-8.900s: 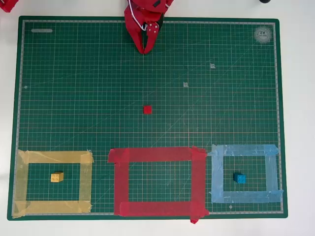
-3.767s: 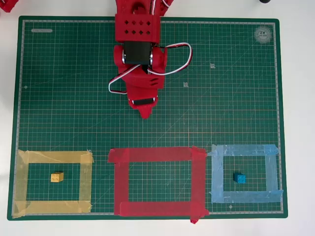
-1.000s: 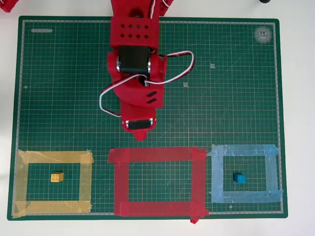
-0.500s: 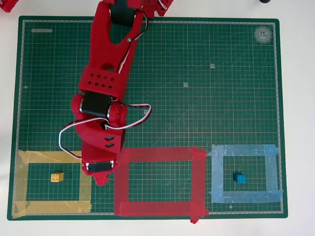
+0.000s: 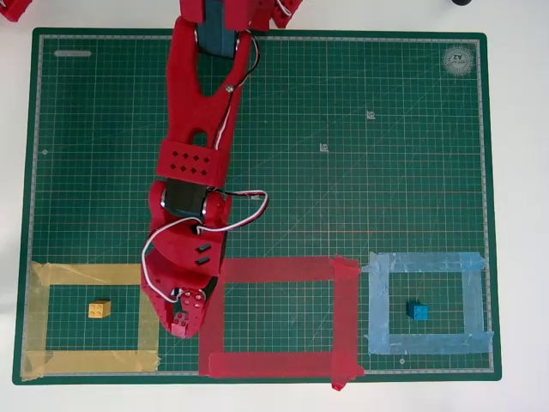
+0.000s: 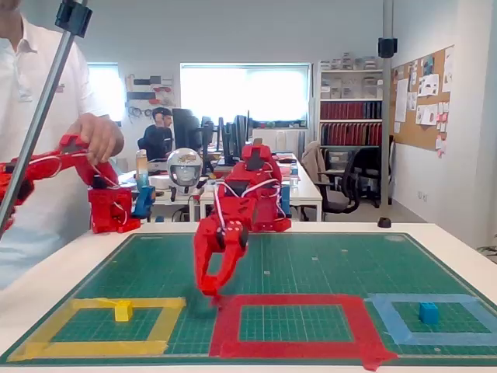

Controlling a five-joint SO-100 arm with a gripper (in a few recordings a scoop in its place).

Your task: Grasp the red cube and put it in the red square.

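The red robot arm reaches far down the green cutting mat (image 5: 386,172) that lies on the white desk (image 5: 519,172). In the overhead view its hand (image 5: 182,324) is low on the mat. It is over the thin green gap between the right strip of the yellow tape outline (image 5: 86,275) and the left strip of the big red tape square (image 5: 346,309).

The two fingers look pinched close together. A tiny red block sits at their tip, and I think this is the small red cube (image 5: 180,327). Red on red is hard to tell apart, so I am not fully sure. In the fixed view the hand (image 6: 210,289) points down and comes to a narrow tip close above the mat.

The thing that matters most is the side. The cube is just outside the red square (image 6: 359,322), next to its left strip. The open green middle of the square lies to the right of the hand in both views. So I think the hand must go right, over that red strip, before it lets go. If it opened here, the cube would likely land outside the square.
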